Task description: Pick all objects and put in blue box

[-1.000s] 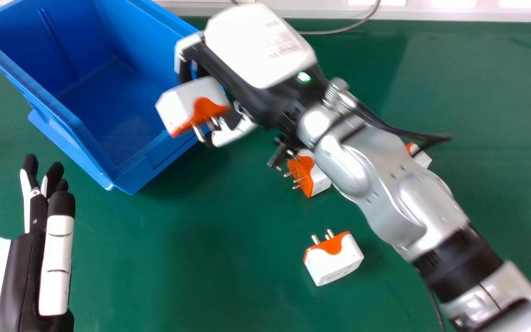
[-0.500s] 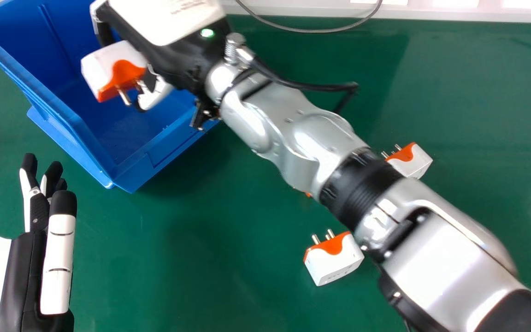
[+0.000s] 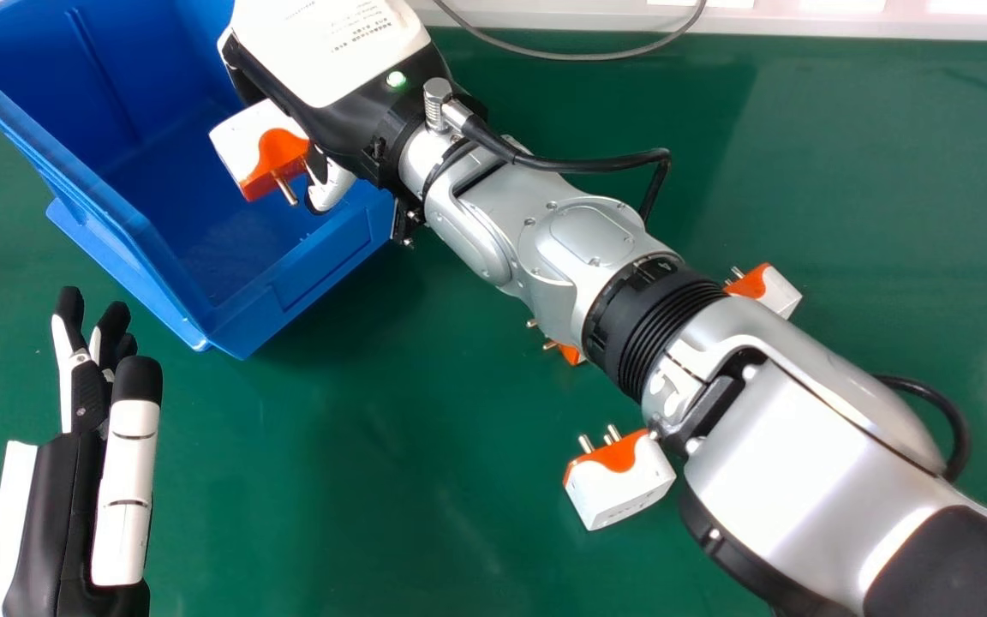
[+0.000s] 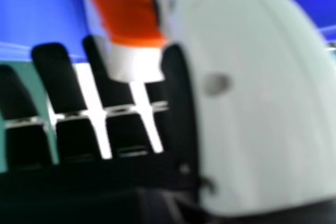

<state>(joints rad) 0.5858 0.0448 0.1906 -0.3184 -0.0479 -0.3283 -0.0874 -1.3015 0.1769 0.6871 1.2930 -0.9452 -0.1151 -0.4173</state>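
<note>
**Right hand point(image 3: 335, 64) over the box w/ a plug adapter pinched in it**

OK so quick post re: where things are rn. Got a white + orange plug adapter point(image 3: 260, 154) b/w my right thumb point(image 4: 257, 98) and fingers point(image 4: 59, 77), so that hand is closed down to abt the adapter's width, not wide open. Fingers look fairly straight, thumb's on the opposite side. At least one metal pin pokes out on the side facing me.

The adapter is above the open inside of the blue box point(image 3: 296, 287), which is at the far left of the tabletop point(image 3: 348, 488). Can't tell exactly how high it is over the bottom tho.

Left hand point(image 3: 52, 506) is at the lower left of the head view, near side of the box, fingers more or less straight, nothing in it.

Other stuff on the tabletop, all same white/orange type:
- near adapter point(image 3: 622, 487), just beside my right forearm point(image 3: 575, 231), pins pointing away from me
- middle adapter point(image 3: 571, 353), mostly hidden under the arm, just some orange + pins peeking out
- far-right adapter point(image 3: 776, 291), past the arm, partly covered too

Also a gray cable point(image 3: 579, 56) curving along the far edge, FYI.
</note>
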